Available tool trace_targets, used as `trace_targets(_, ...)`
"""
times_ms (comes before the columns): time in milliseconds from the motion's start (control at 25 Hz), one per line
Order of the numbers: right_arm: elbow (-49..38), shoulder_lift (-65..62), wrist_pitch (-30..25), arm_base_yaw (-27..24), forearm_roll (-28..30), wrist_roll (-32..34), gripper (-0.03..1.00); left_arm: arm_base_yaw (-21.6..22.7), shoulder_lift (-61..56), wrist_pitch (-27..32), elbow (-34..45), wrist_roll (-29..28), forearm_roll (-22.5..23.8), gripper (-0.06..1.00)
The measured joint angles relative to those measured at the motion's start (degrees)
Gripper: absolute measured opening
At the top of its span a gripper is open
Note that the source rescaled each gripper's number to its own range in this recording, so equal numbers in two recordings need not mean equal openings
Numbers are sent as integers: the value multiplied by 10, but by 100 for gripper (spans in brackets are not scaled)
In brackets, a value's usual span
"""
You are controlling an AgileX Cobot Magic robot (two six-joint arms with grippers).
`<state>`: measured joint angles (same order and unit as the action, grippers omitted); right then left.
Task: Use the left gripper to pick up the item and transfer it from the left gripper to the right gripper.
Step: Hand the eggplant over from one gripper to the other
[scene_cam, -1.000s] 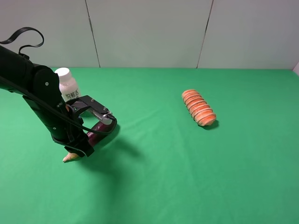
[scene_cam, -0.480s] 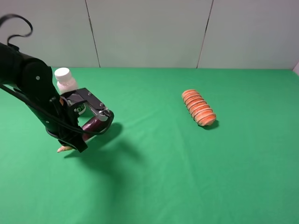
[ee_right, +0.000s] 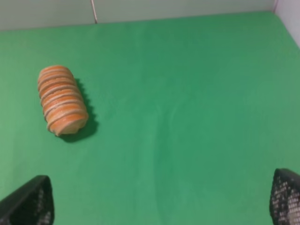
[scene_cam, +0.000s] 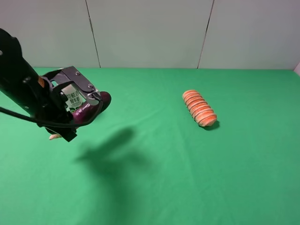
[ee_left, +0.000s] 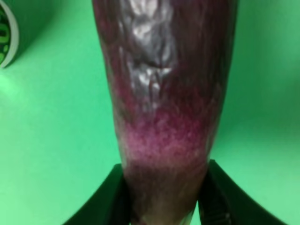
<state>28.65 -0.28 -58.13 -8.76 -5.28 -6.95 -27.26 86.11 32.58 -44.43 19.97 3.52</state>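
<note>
The item, a dark purple eggplant [scene_cam: 97, 102], hangs tilted above the green table [scene_cam: 154, 178] at the left, its tan tip [scene_cam: 54, 137] pointing down and left. My left gripper [scene_cam: 86, 108], with grey screwed plates, is shut on the item near its narrow end. In the left wrist view the item [ee_left: 164, 93] fills the frame, with black fingers [ee_left: 112, 199] pressed against both sides. Only the mesh fingertips [ee_right: 29, 202] of my right gripper [ee_right: 157, 201] show, spread wide at the two corners of the right wrist view, with nothing between them. It is out of the exterior high view.
A white bottle with a green label [scene_cam: 72, 99] stands behind the left gripper, mostly hidden; its edge shows in the left wrist view [ee_left: 6, 33]. An orange ridged loaf [scene_cam: 199, 108] lies right of centre, also in the right wrist view [ee_right: 62, 99]. A grey wall backs the table.
My left gripper has lifted the item off the cloth and carried it straight up, in front of the bottle. Its shadow now lies apart from it on the cloth.
</note>
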Motion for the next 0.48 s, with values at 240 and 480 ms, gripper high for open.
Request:
trace_targets(240,0,0,0,0,0,0,100,0,-47,35,0,28,2,0)
trace_targets(480,0,0,0,0,-1,0,100,0,-65,68,-18,66,-12,0)
